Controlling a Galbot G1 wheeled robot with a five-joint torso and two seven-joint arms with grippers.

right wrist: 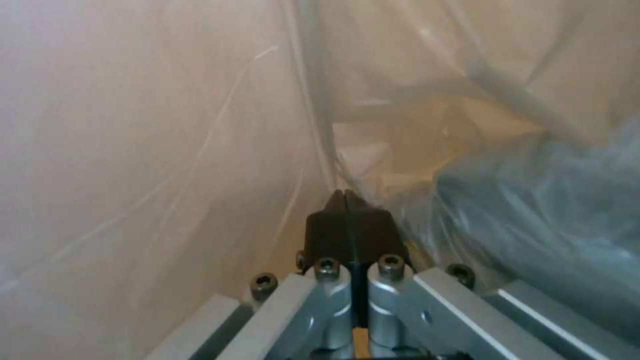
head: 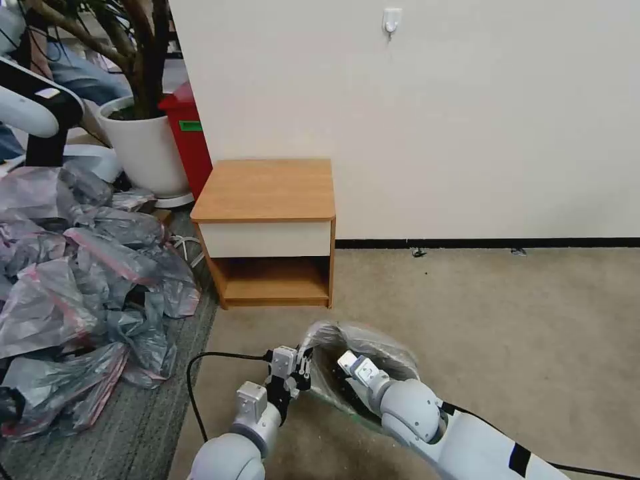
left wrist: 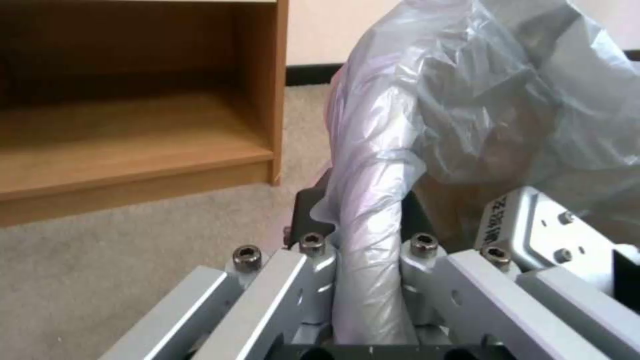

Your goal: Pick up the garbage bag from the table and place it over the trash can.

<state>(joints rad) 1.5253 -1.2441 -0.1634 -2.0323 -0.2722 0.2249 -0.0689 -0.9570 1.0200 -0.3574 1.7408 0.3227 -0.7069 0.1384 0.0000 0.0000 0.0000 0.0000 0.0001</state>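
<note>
The garbage bag [head: 373, 343], thin translucent grey plastic, is puffed up low over the carpet in front of the table [head: 267, 190]. My left gripper [head: 303, 368] is at the bag's left edge, shut on a rolled strip of it [left wrist: 367, 240] between dark pads [left wrist: 312, 210]. My right gripper [head: 347, 365] reaches inside the bag; its black fingertips [right wrist: 345, 210] are pressed together at a crease of the film [right wrist: 167, 125]. The table's top is bare, and its lower shelf [left wrist: 133, 135] stands close by. The trash can is hidden beneath the bag and my arms.
A big heap of grey-pink bags [head: 80, 280] covers the floor on the left. Behind it stand a white plant pot [head: 143, 143] and a red bin [head: 190, 133]. A black cable [head: 200, 373] loops beside my left arm. Open carpet [head: 520, 333] lies to the right.
</note>
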